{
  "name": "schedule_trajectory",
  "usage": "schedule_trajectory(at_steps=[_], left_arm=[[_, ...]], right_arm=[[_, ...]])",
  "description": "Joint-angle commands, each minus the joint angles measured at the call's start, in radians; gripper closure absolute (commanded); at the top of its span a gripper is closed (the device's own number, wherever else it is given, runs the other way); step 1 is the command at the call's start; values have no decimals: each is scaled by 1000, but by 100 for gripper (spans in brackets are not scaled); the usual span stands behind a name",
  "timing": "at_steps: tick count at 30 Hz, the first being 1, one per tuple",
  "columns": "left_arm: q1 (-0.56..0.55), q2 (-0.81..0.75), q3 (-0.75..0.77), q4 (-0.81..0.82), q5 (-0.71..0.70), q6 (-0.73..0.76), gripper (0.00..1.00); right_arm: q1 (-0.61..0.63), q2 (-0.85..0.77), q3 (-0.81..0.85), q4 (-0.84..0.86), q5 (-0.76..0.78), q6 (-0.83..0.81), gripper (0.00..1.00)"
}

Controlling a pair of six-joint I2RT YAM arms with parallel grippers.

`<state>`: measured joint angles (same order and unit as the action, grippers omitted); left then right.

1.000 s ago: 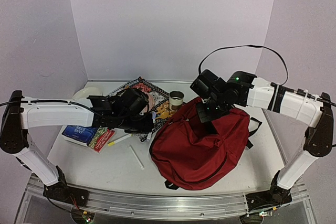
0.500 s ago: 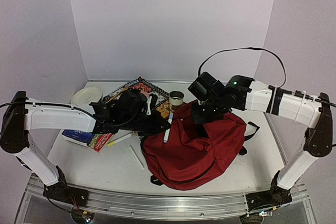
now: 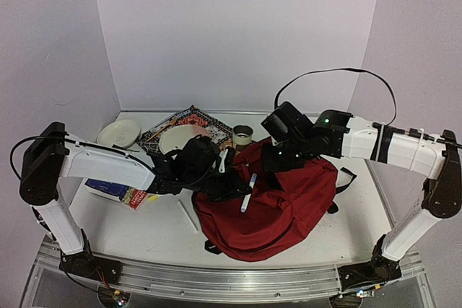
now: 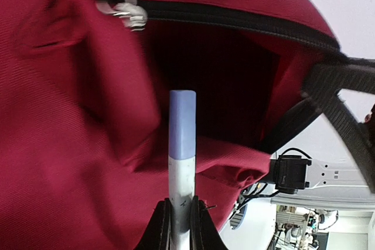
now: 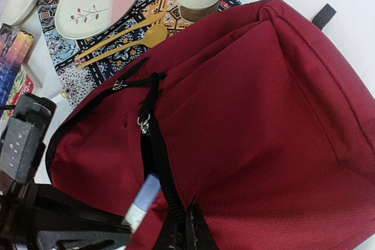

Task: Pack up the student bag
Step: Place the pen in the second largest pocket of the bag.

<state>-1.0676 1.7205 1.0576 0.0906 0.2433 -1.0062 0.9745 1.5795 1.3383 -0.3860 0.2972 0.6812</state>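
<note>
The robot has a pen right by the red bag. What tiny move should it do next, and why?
Probably slide the pen straight ahead into the student bag. The left hand is shut on the pen, whose blue cap points at the dark unzipped opening, not yet inside. The right hand seems to pinch the bag's edge by the zipper, holding it open.

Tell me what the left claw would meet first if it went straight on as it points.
Probably the dark inside of the large soft dark-red fabric backpack; the held blue-capped white marker aims there.
</note>
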Motion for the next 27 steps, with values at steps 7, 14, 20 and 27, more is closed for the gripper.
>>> schedule_trajectory(at_steps=[7,14,20,27], left_arm=[[-6,79,127,78,-40,-22,100],[6,98,133,150,-157,-82,100],[23,140,121,240,-197,-154,100],[23,206,149,318,-226,-198,97]], right_arm=[[33,-48,-24,110,-56,21,100],[48,-57,-46,140,-73,43,100],[49,-78,-73,159,-86,56,100],[50,-85,-81,166,-95,54,100]])
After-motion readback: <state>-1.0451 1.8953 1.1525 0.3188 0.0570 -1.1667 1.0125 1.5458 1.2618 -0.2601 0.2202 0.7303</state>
